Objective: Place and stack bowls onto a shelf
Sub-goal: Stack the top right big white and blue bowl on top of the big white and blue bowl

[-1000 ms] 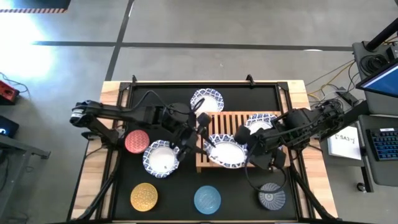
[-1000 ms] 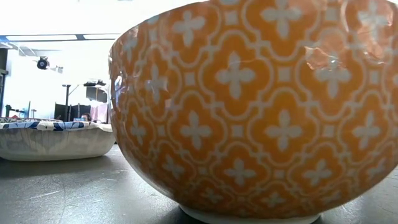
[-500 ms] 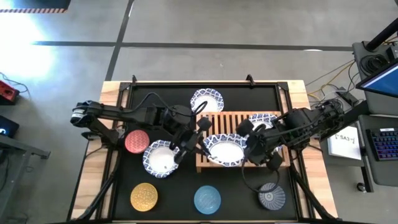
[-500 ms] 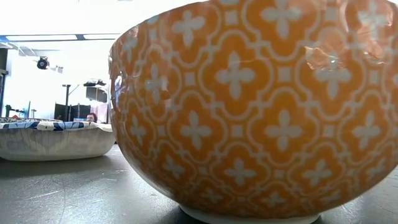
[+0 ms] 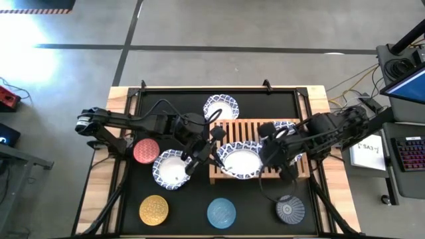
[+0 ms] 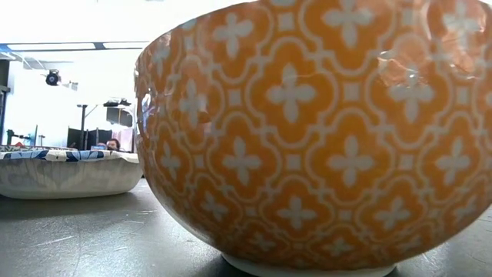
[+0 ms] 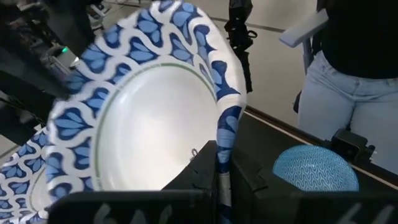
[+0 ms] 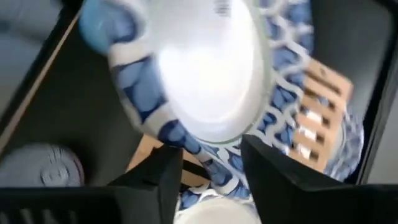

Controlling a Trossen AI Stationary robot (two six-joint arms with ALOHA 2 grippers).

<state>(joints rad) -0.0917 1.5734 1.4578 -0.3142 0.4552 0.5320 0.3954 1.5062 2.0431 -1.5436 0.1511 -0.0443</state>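
Note:
A white bowl with a blue rim (image 5: pixel 240 161) hangs tilted over the left part of the slatted wooden shelf (image 5: pixel 292 169). My left gripper (image 5: pixel 214 154) is shut on the bowl's left rim. My right gripper (image 8: pixel 211 168) is open, its fingers on either side of the right rim (image 8: pixel 205 158), with no touch that I can see. A second white bowl (image 5: pixel 282 126) sits on the shelf, mostly hidden under my right arm. Two more white bowls (image 5: pixel 221 106) (image 5: pixel 171 169) stand on the black mat. My left gripper pinches the bowl's rim (image 7: pixel 225 134) on its left side, one finger inside the bowl and one outside. The fingers come in nearly level from the table's left. The bowl sits tilted in the hold; I cannot tell whether its foot rests on the slats.
The red bowl (image 5: pixel 146 151) stands left of the shelf. The yellow (image 5: pixel 153 210), light blue (image 5: pixel 221 212) and dark grey (image 5: pixel 290 208) bowls line the near edge. The yellow bowl (image 6: pixel 307 138) fills the low view. A person (image 7: pixel 348 93) stands beyond the table.
My right gripper has rolled about its own axis beside the bowl's right rim and shifted slightly toward the far edge. The bowl has stayed over the left part of the shelf, with my left gripper at its left rim.

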